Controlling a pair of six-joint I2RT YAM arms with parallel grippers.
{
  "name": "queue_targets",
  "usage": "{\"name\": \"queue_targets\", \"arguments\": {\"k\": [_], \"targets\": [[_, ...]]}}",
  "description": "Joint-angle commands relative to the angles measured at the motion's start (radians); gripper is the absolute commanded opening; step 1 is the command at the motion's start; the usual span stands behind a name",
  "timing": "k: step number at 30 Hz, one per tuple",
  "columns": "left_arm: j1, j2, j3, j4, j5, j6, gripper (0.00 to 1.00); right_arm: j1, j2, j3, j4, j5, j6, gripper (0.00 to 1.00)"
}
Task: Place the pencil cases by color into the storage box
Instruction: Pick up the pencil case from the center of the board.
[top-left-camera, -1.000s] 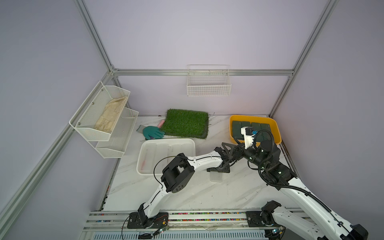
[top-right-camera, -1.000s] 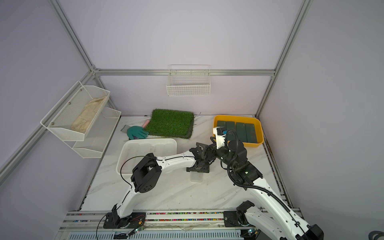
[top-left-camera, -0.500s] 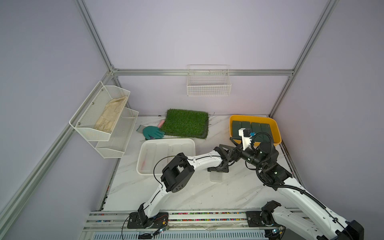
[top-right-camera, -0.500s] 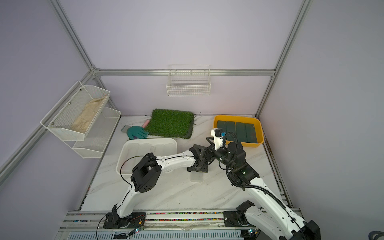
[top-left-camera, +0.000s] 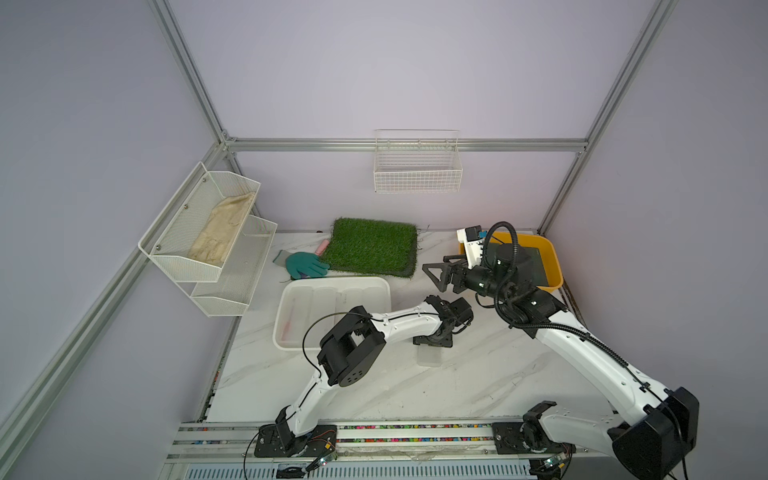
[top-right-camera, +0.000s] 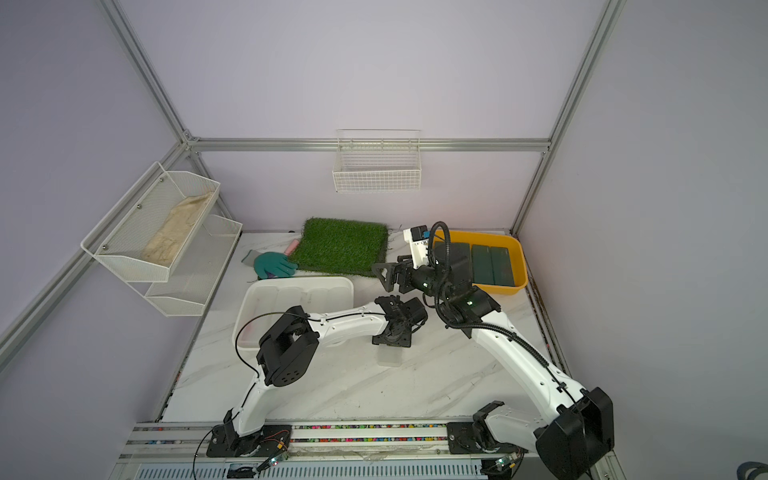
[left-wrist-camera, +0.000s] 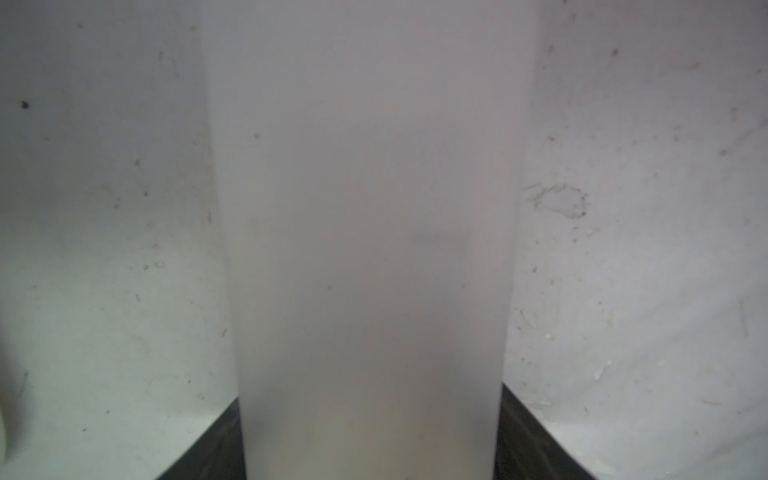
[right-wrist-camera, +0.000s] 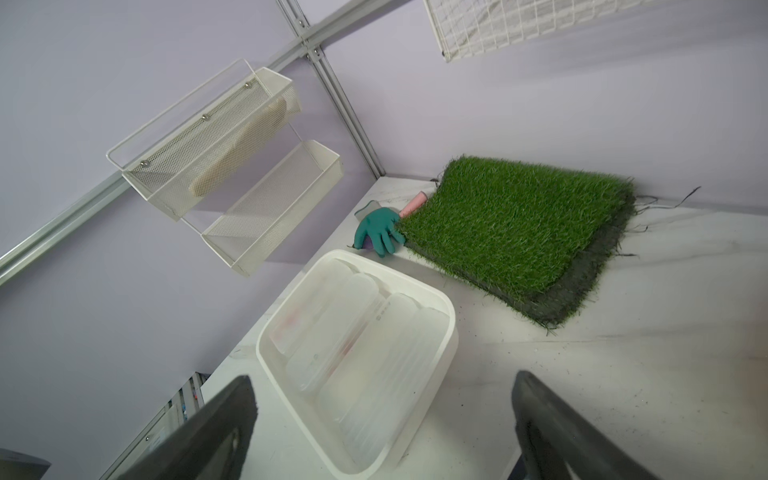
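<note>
My left pincer (top-left-camera: 432, 341) straddles a smooth frosted oblong case (left-wrist-camera: 374, 249), flat on the marble table (top-left-camera: 478, 386) mid-frame; whether it pinches, I cannot tell. My right pincer (right-wrist-camera: 382, 376) is spread wide.

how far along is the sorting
Done: green cases sit in the yellow bin, frosted cases in the white tray. In hand: the left gripper straddles one frosted case on the table; grip unclear. The right gripper is open, empty. Remaining: that case goes into the white tray.
</note>
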Motion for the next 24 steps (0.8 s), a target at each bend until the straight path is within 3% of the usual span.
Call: {"name": "queue_targets", "arguments": {"k": [1,8,24], "targets": [[0.003,-0.033,-0.028,-0.031,-0.018,0.032,0.71,-0.005,0.025,0.022,-0.082,-0.043,0.015,0.97],[-0.006,-0.049,-0.046,-0.023,-0.044,0.038,0.65,-0.006,0.006,0.003,-0.056,-0.050,-0.053,0.97],[-0.045,-0.172,-0.104,-0.030,-0.108,0.104,0.60,-0.018,-0.105,-0.044,-0.024,0.125,-0.037,0.97]]}}
